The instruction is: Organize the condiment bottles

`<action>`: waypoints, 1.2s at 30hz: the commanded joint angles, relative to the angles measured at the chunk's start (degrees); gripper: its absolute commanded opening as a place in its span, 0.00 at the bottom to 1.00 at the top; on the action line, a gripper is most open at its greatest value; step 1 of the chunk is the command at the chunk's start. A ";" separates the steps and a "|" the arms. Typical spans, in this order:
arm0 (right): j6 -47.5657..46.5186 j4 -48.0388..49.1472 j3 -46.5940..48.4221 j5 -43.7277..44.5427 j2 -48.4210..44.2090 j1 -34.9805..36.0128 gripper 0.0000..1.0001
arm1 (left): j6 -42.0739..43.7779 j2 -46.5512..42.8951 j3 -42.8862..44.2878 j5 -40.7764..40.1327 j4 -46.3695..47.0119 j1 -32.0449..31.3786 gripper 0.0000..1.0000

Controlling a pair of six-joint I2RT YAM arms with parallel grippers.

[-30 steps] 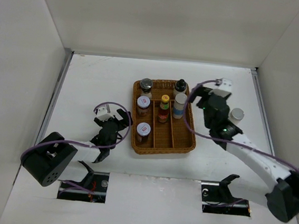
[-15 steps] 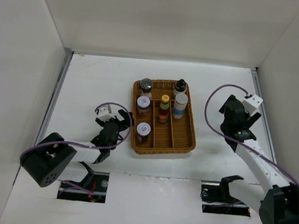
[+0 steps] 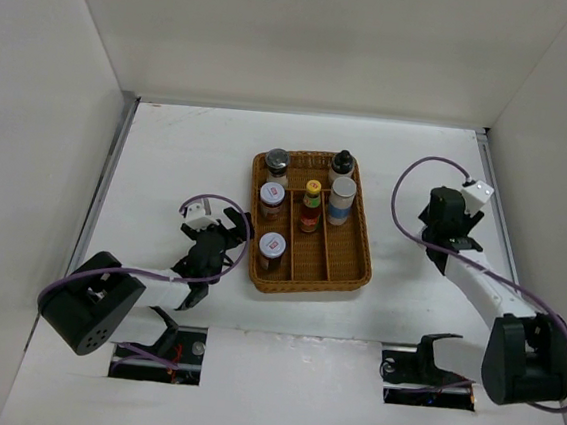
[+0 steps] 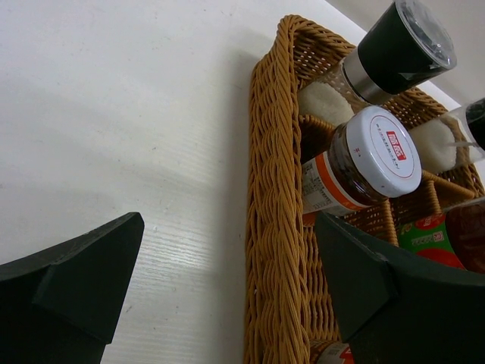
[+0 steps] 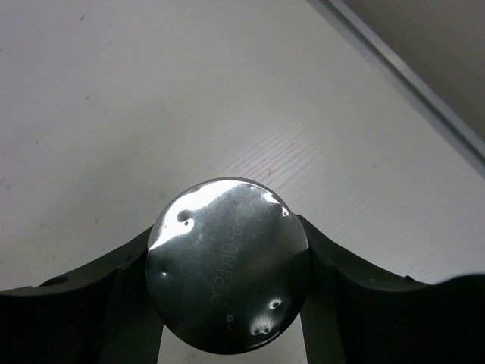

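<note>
Two claws are working. The left claw [image 4: 227,243] is released, its fingers [image 4: 76,280] spread wide with nothing between them, low over the table [image 4: 114,114]. The wicker tray [image 4: 273,227] is just ahead and to its right, with the tray's left wall near the right finger.

Six bottles stand in the tray. In the column closest to the left claw, the near jar [image 3: 272,247] comes first, then the far jar [image 4: 364,159] with its white lid, then the shaker [image 4: 398,49] at the far end. One compartment further right is the red bottle [image 3: 311,203] with a yellow cap. Beyond that are the white bottle [image 3: 342,198] and, behind it, the black-capped bottle [image 3: 342,162].

The right claw [image 3: 451,217] is well to the right of the tray and clenched on the seventh, silver-capped bottle [image 5: 227,265]. One finger presses each side of the cap. The bottle's body is hidden under the claw, so I cannot tell whether it touches the table. The table's edge strip [image 5: 402,76] lies ahead and to the right of this claw.
</note>
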 commanded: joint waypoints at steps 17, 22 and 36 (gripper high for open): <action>-3.51 3.66 2.80 4.79 -15.48 42.99 0.50 | -1.17 0.07 1.92 -0.44 2.58 1.34 1.00; -4.56 10.78 1.23 4.26 -9.75 45.81 0.51 | -1.26 -0.01 1.83 -0.44 2.40 1.42 1.00; -1.05 12.99 -4.58 4.43 -0.43 45.99 0.67 | -1.43 -0.28 2.10 0.88 1.79 1.42 1.00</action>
